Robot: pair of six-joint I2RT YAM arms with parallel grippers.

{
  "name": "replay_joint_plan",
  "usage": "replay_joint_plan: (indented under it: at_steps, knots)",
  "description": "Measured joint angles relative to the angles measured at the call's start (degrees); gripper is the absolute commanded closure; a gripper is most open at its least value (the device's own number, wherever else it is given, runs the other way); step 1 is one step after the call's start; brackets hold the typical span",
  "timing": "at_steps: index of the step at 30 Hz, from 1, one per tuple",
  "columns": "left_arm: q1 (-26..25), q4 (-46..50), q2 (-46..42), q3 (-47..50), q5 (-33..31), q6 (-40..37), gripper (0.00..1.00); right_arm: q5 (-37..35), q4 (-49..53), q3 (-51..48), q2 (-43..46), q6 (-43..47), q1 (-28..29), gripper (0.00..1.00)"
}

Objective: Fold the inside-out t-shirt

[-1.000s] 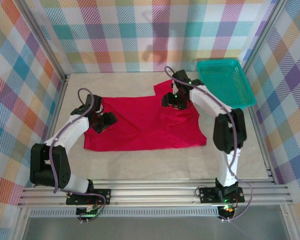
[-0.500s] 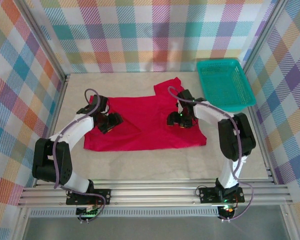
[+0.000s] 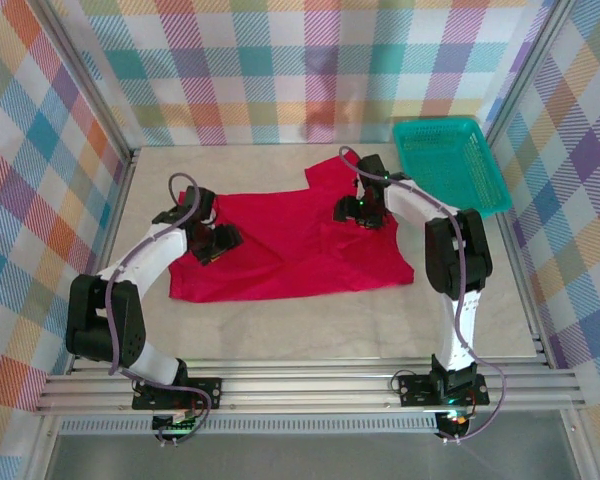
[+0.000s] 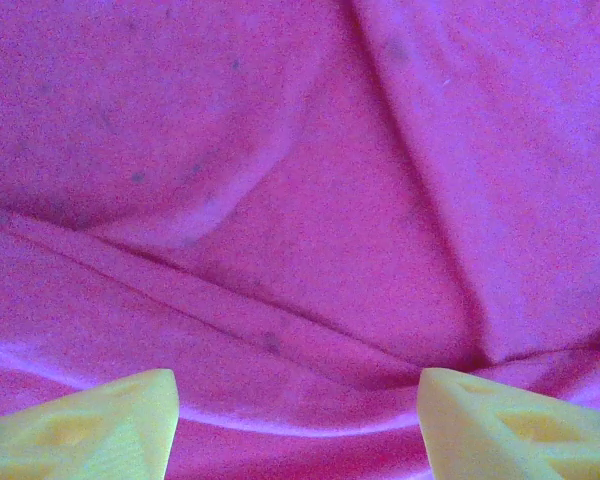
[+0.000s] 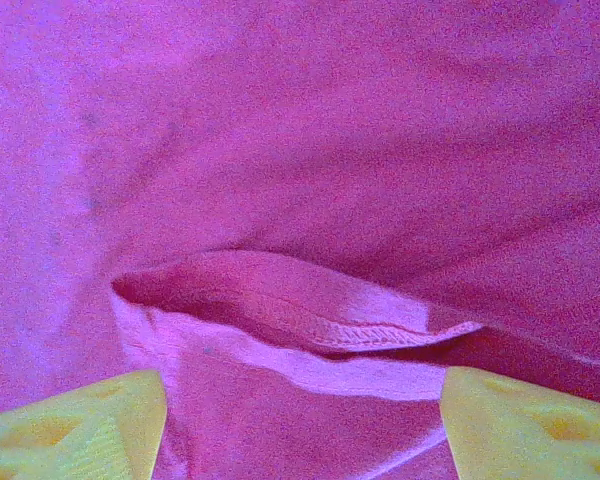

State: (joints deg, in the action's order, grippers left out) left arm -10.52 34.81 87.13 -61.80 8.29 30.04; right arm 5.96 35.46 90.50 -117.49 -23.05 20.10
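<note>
Since the earlier frames the right hand (image 3: 363, 210) has come down lower over the shirt (image 3: 280, 250). The left hand (image 3: 212, 243) has barely shifted, staying low over the cloth's left part. The shirt's corner nearest the right arm's base has crept slightly outward. Both hands are open, with their jaws spread and nothing between them. In the left wrist view the yellow fingertips (image 4: 90, 425) frame long soft wrinkles. In the right wrist view a stitched hem (image 5: 360, 330) lies just ahead of that hand, lifted into a small gaping pocket of cloth. Beneath everything is a pale beige tabletop (image 3: 310, 320), with a metal rail (image 3: 300, 385) along the side behind the hands. Pastel plaid walls (image 3: 260, 70) enclose the other three sides. A teal basket (image 3: 450, 165) sits near the right hand, on its outer side and a little beyond it. The shirt is bright red and lies spread fairly flat under both hands as a wide rectangle. One sleeve pokes out just past the right hand toward the back wall. Shallow creases run across the cloth between the two hands.
</note>
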Motion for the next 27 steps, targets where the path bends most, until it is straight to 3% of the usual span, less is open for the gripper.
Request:
replay_joint_plan:
  at_steps: [5,8,13,18,23,27]
  knots:
    - [5.7,0.7,5.3,-10.5,-0.7,-2.3,0.33,-2.6,0.6,5.4,-1.1,-0.3,0.0,0.25]
    - [9.5,0.6,13.8,-19.9,-1.2,-3.5,0.33,-5.6,-0.6,13.1,-5.2,-0.1,0.0,0.25]
    - [12.9,3.7,32.9,-40.3,-2.0,-5.9,0.33,-9.7,-0.7,32.8,-17.5,1.1,-0.5,0.11]
    - [14.5,10.3,47.6,-58.1,-1.8,-7.8,0.31,-10.3,1.1,54.9,-31.8,2.3,-1.7,0.06]
    - [15.6,14.5,53.5,-67.3,-1.8,-9.4,0.31,-8.8,0.1,58.2,-37.3,2.6,-3.4,0.09]
    - [16.7,15.2,54.2,-68.8,-2.0,-10.7,0.3,-5.8,-0.8,58.2,-39.5,1.9,-4.5,0.16]
